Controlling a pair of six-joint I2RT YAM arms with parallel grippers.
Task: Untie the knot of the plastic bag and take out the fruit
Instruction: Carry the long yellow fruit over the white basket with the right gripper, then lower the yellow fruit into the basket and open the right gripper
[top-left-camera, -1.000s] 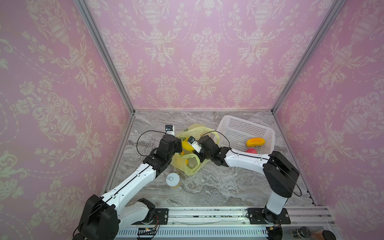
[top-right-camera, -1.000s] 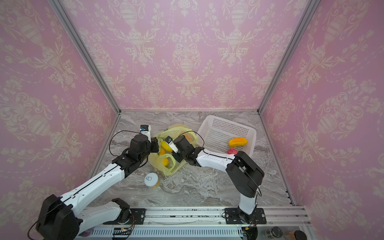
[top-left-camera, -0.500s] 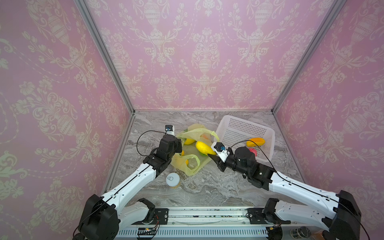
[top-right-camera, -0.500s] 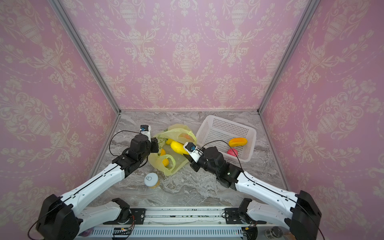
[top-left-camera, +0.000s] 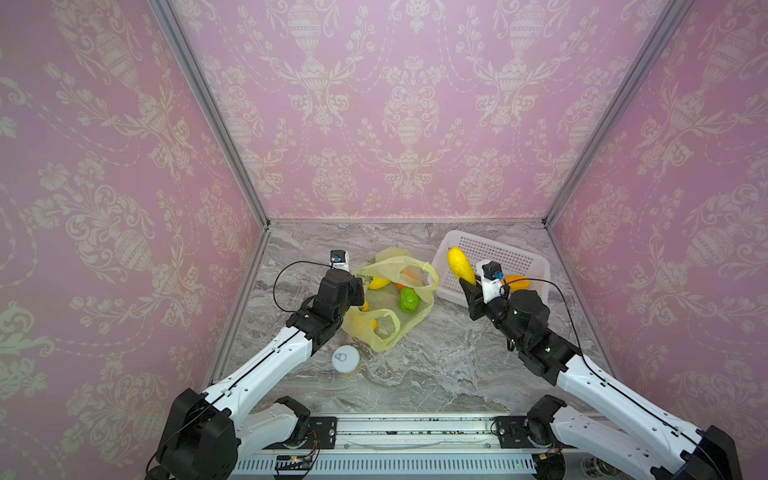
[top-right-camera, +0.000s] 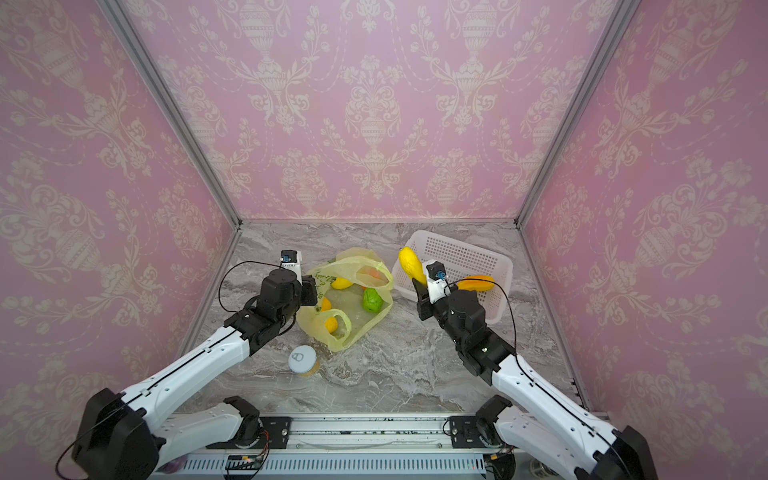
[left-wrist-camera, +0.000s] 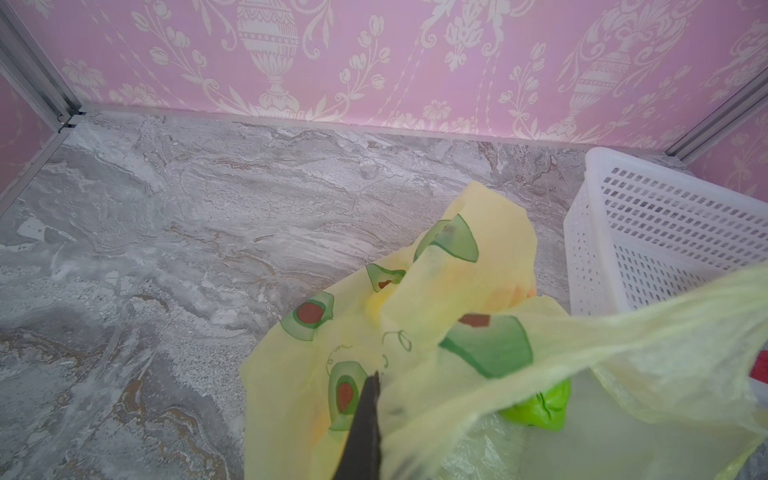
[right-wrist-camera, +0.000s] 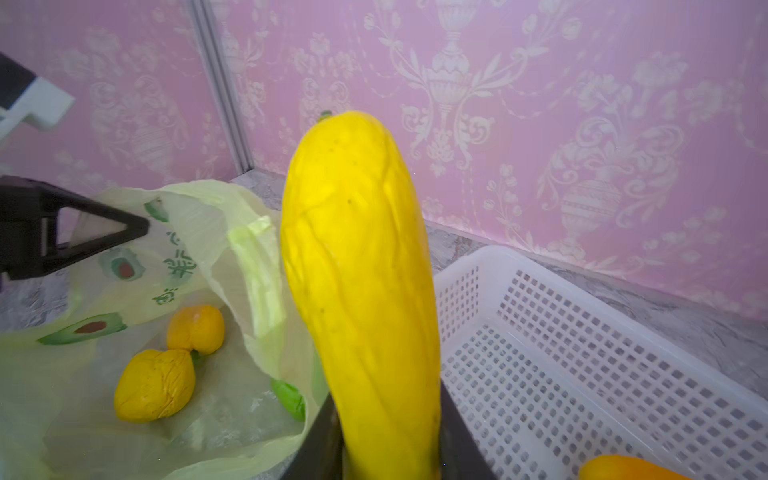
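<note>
1. Nearest: round can w/ white pull-tab lid, upright on marble table, at 7 o'clock of the plastic bag, apart from it.
2. Bag lies mid-table, mouth open. Its 2 handle loops are apart: 1 flat at bag's 6 o'clock end, 1 raised at 12 o'clock.
3. L gripper at bag's 9 o'clock edge, jaws closed on the film, that edge lifted. Left wrist view shows 1 dark finger tight vs the avocado-print film.
4. Fruit in bag: small yellow-orange fruit seen thru the near loop, green bumpy fruit at 3 o'clock side, yellow fruit & orange piece farther back under film.
5. R gripper at bag's 3 o'clock, off the table, clamped on lower end of a long yellow fruit. The fruit is out of the bag, points to 11 o'clock & overlaps basket's left rim in both top views.
6. White perforated basket at bag's 2 o'clock, near far wall. Long orange fruit lies in it, partly hidden by R wrist.
</note>
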